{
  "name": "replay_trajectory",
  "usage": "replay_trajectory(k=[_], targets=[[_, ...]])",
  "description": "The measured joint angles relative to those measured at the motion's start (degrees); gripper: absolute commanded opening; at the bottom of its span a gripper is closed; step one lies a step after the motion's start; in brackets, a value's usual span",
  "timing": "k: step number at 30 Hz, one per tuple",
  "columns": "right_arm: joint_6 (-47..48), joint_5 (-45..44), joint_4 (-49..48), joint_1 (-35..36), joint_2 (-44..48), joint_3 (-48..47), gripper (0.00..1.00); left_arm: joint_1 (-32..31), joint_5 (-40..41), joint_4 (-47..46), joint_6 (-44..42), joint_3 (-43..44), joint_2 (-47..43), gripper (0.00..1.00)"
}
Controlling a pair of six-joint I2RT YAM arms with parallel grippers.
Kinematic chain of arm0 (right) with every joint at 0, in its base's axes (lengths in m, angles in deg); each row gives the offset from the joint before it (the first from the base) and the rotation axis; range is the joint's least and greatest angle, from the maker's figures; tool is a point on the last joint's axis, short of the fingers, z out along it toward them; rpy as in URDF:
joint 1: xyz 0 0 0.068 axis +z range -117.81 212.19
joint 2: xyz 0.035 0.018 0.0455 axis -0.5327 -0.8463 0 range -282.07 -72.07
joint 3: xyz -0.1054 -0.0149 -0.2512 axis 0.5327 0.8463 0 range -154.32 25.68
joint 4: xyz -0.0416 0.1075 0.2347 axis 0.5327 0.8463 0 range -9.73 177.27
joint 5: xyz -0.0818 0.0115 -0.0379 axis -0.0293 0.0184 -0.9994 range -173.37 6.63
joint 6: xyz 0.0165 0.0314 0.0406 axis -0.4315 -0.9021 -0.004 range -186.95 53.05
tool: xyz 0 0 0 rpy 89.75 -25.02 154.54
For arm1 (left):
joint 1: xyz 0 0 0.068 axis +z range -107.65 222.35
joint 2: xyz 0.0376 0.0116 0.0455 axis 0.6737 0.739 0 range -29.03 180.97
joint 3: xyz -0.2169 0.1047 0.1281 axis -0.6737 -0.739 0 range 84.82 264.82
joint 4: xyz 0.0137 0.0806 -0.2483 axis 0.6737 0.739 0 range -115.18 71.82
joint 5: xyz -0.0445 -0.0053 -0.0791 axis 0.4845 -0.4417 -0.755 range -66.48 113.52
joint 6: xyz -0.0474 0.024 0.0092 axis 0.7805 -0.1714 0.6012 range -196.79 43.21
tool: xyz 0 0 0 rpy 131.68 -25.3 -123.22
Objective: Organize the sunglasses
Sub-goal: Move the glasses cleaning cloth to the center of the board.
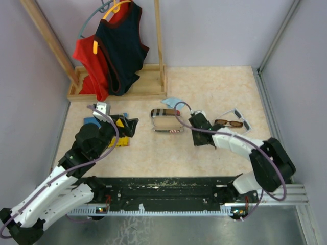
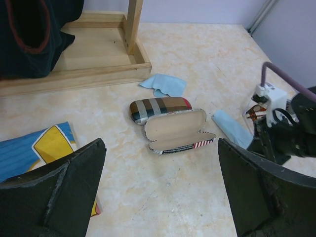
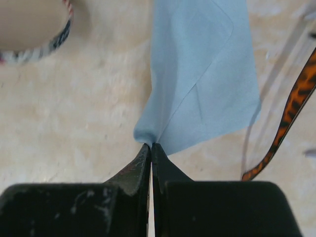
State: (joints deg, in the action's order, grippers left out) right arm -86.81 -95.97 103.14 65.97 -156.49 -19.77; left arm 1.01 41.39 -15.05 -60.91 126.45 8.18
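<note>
The dark brown sunglasses (image 1: 228,123) lie at the right of the table, with the white-grey sunglasses (image 1: 241,119) just behind them. In the right wrist view only a tortoiseshell arm (image 3: 291,108) of the brown pair shows. My right gripper (image 3: 150,145) is shut on the near corner of a light-blue cloth (image 3: 202,74), which lies flat beside the glasses. It sits left of the sunglasses (image 1: 195,122). My left gripper (image 2: 160,170) is wide open above the table, nothing between its fingers (image 2: 54,192), in front of the open flag-print case (image 2: 175,129).
A closed plaid case (image 2: 159,107) lies behind the flag-print case. A second light-blue cloth (image 2: 165,84) lies further back. A blue-and-yellow flat item (image 2: 44,143) is under my left arm. The wooden rack base (image 1: 133,87), hung with red and dark tops, fills the back left.
</note>
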Motion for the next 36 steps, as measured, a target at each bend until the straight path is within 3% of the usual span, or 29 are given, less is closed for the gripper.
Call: replay_trajectory(k=[5, 9, 16, 20, 27, 36], targets=[[-4.0, 0.0, 2.8, 7.1, 10.7, 6.1, 0.00, 0.0, 0.2, 1.0, 1.6, -1.5, -1.3, 1.00], [-7.3, 0.2, 4.2, 14.4, 13.5, 7.6, 0.00, 0.0, 0.5, 1.5, 3.2, -2.8, -1.7, 1.00], [-11.0, 1.1, -0.2, 22.1, 11.8, 7.6, 0.27, 0.0, 1.8, 0.3, 6.4, -4.2, -0.7, 1.00], [-12.0, -0.5, -3.2, 22.1, 9.6, 7.6, 0.37, 0.0, 3.0, -2.6, 6.8, -3.9, 2.6, 1.00], [-13.0, -5.2, -4.0, 21.2, 12.9, 7.6, 0.36, 0.0, 2.8, -7.6, 7.1, -3.8, 7.7, 0.99], [-13.8, -4.3, -3.9, 6.4, 20.5, 11.3, 0.34, -1.6, -6.1, -12.6, 5.2, -0.4, 19.3, 0.90]])
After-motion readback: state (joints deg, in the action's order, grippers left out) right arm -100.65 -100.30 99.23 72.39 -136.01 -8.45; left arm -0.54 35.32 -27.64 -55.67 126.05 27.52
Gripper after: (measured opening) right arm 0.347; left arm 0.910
